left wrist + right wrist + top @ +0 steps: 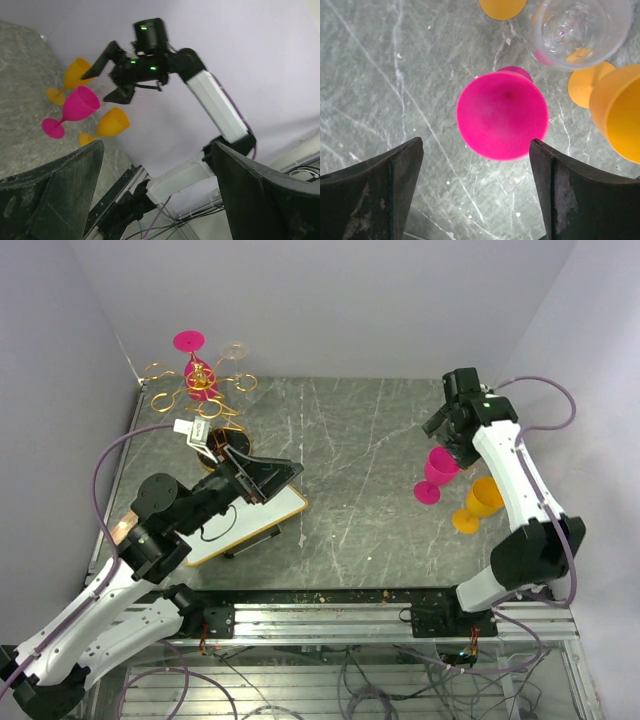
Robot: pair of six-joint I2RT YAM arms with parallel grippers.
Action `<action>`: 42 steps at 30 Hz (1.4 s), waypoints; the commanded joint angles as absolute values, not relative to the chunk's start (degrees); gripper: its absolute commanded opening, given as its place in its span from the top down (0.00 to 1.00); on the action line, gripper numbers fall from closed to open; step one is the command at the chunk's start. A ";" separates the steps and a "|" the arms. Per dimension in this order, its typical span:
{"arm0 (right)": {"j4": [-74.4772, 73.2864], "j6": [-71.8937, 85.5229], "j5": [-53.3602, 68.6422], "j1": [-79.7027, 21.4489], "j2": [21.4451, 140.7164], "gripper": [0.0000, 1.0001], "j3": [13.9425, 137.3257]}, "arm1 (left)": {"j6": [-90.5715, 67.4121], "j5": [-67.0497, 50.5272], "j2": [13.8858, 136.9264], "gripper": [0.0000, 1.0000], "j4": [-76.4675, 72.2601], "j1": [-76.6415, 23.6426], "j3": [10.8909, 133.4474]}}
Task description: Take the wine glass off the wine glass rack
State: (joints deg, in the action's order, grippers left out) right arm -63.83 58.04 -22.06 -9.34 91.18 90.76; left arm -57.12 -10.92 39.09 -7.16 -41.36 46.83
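The gold wire wine glass rack [160, 372] stands at the table's far left corner. A pink wine glass [189, 340] hangs upside down in it, and a clear one [235, 352] hangs beside it. Another pink wine glass [438, 470] [502, 115] [75, 107] stands upright on the table at the right. My right gripper [447, 440] [476, 162] [109, 75] hovers just above it, open, its fingers apart from the bowl on both sides. Near the rack, my left gripper [268, 475] [160, 200] is open and empty, over a white board.
Orange glasses [482, 502] [620, 115] [111, 122] and a clear glass [580, 30] stand close around the pink one on the right. A white board [250, 522] lies at the near left. Walls close in the table at the back and sides.
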 commanded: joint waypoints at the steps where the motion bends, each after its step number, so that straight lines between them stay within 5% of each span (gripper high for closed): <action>1: -63.05 53.90 -21.48 -9.14 84.43 0.12 87.68 | -52.64 -6.15 39.30 0.00 0.56 -41.57 50.79; 13: -51.48 42.89 -10.36 -9.13 64.18 0.05 76.18 | -37.77 7.31 52.22 0.01 26.12 -41.40 73.75; 22: -40.59 32.36 -3.81 -9.35 50.51 0.16 64.76 | -29.66 16.73 66.27 0.01 34.25 -39.33 92.03; 37: -31.83 17.64 13.09 -11.33 41.09 0.14 54.49 | -26.49 -1.91 86.33 0.00 31.90 -9.25 112.18; 42: -29.08 16.61 13.14 -11.57 35.67 0.05 51.05 | -24.18 -4.96 92.86 0.01 29.87 -1.53 115.16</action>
State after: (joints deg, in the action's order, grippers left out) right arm -33.19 19.25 11.55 -11.22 39.46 53.15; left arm -26.92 0.38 88.66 32.62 -6.33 111.39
